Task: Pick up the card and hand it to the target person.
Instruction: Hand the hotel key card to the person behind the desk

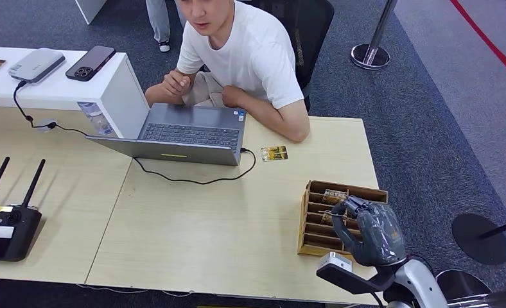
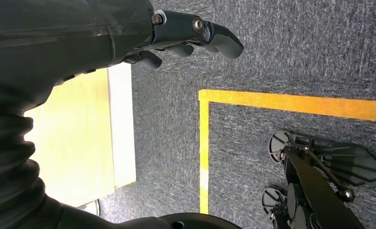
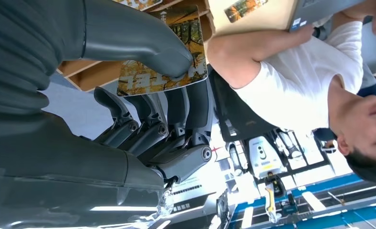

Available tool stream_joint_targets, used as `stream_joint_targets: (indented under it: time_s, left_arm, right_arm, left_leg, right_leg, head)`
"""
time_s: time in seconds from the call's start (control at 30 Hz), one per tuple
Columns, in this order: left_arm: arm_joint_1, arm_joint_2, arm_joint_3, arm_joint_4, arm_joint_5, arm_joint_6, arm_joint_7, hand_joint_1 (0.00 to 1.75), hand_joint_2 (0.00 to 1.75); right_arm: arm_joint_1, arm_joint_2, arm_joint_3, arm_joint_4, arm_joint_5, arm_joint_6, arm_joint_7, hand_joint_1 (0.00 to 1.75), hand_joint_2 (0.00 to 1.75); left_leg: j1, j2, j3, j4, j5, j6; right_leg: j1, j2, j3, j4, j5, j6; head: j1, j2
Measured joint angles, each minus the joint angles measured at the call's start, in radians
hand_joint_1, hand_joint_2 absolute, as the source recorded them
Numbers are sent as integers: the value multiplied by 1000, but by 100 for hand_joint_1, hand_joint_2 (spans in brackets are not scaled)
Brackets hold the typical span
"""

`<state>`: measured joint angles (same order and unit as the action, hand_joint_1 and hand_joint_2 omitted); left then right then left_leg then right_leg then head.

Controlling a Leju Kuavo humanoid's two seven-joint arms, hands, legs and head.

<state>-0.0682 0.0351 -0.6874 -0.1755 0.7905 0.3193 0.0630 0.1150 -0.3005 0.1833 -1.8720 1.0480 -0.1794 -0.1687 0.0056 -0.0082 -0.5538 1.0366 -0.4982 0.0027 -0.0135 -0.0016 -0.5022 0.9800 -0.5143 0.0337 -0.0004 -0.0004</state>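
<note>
Nearest in the head view, the right hand [image 1: 368, 229] is seen bent over the wooden card rack [image 1: 313, 239] at the near right corner of the table [image 1: 192, 231]. In the right wrist view a card [image 3: 150, 78] printed in autumn colours is pinched between the thick thumb [image 3: 138, 38] and the darker fingers [image 3: 186, 102]; it is taken to be the task's card, and whether it is fully free of the rack's slots cannot be told. The slots keep the cards upright, presumably so that an edge can be gripped. The left hand [image 2: 176, 36] is hung over the carpet beside the table edge, its fingers loosely curled on nothing. Farther off, another card [image 1: 274, 153] lies flat just beside the laptop [image 1: 180, 135]. Behind the laptop the person [image 1: 244, 58] is seated, a forearm rested on the table, within reach for a handover
</note>
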Motion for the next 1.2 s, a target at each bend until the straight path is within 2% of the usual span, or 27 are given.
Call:
stream_joint_targets:
  time_s: [0.17,0.33,0.47,0.67,0.83,1.2]
  left_arm:
    - [0,0,0,0,3,0,-2,0,175]
    - [-2,-1,-3,0,4,0,-3,0,175]
    - [-5,-1,-15,0,2,0,-2,0,175]
    - [-9,-1,-31,0,-2,0,1,0,175]
    - [-13,-1,-45,0,-5,0,10,0,175]
    - [-15,-2,-72,0,-14,-1,14,0,175]
  right_arm:
    - [-6,18,-7,-16,5,-57,-37,155,175]
    - [-30,61,-3,-5,104,-204,-90,155,175]
    - [-73,99,28,67,180,-360,-118,155,175]
    - [-167,147,88,232,212,-482,-137,155,175]
    - [-262,203,116,367,292,-507,-140,155,175]
    - [-433,303,138,550,347,-508,-136,155,175]
  left_leg:
    - [0,0,0,0,0,0]
    - [0,0,0,0,0,0]
    - [0,0,0,0,0,0]
    - [1,0,0,0,1,0]
    - [1,0,0,0,1,0]
    - [1,0,0,0,1,-1]
  right_leg:
    - [0,0,0,0,0,0]
    - [0,0,0,0,0,0]
    - [0,0,0,0,0,0]
    - [0,0,1,1,0,0]
    - [0,0,1,1,0,0]
    - [1,0,1,1,0,0]
  head:
    - [0,0]
    - [0,0]
    - [0,0]
    - [0,0]
    - [0,0]
    - [0,0]
